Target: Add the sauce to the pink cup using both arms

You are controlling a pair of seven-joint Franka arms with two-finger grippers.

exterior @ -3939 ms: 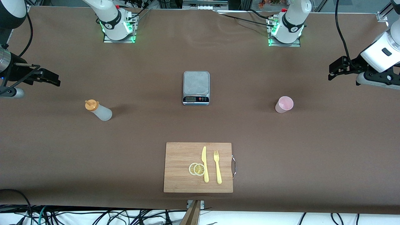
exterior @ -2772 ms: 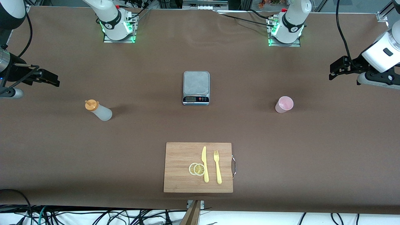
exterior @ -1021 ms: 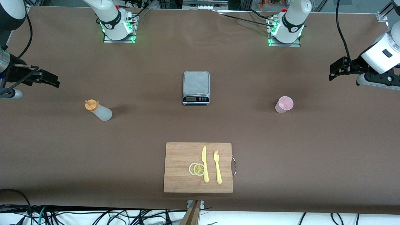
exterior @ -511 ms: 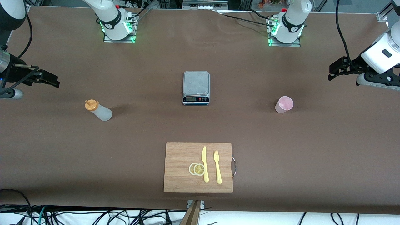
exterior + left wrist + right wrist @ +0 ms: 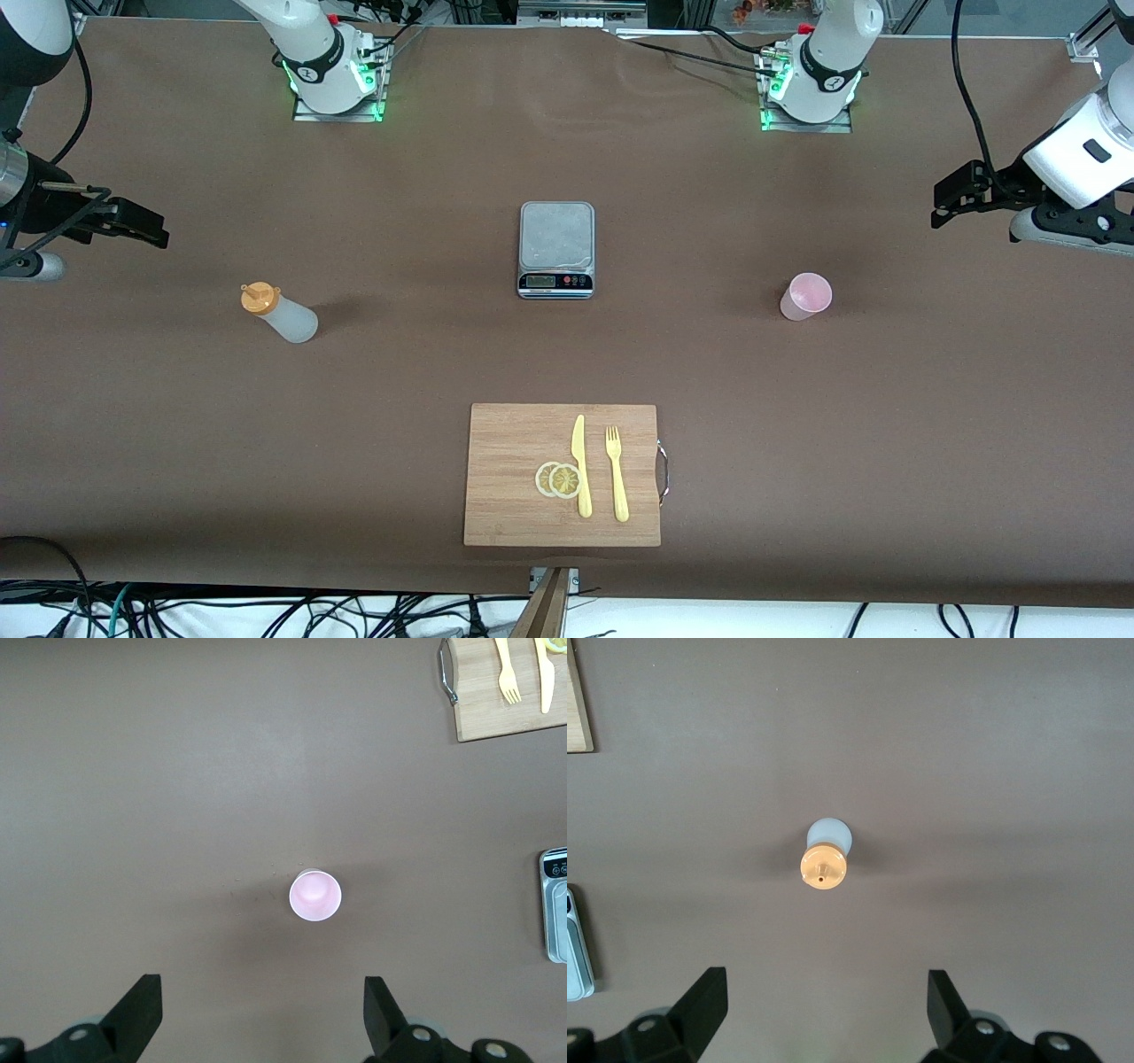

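Wrist views show wide-spread, empty fingers (image 5: 142, 1005) (image 5: 709, 997) above pink cup (image 5: 314, 896) and sauce (image 5: 826, 855).

Sauce (image 5: 278, 314) and pink cup (image 5: 805, 296) upright on table (image 5: 354, 425), scale (image 5: 555, 249) between.

The left arm (image 5: 1076, 155) comes down from its base near the bench's upper edge and reaches out to its own end of the bench, white wrist tilted, ending in the left gripper (image 5: 948, 199) held up in the air. In the left wrist view its two fingers (image 5: 142, 1010) stand wide apart with nothing between them. The right arm (image 5: 27, 53) mirrors it at its own end, and the right gripper (image 5: 146, 229) hangs in the air, pointing nearly straight down, though the front view cuts off most of the wrist. Its fingers (image 5: 704, 997) are likewise spread wide and bare.
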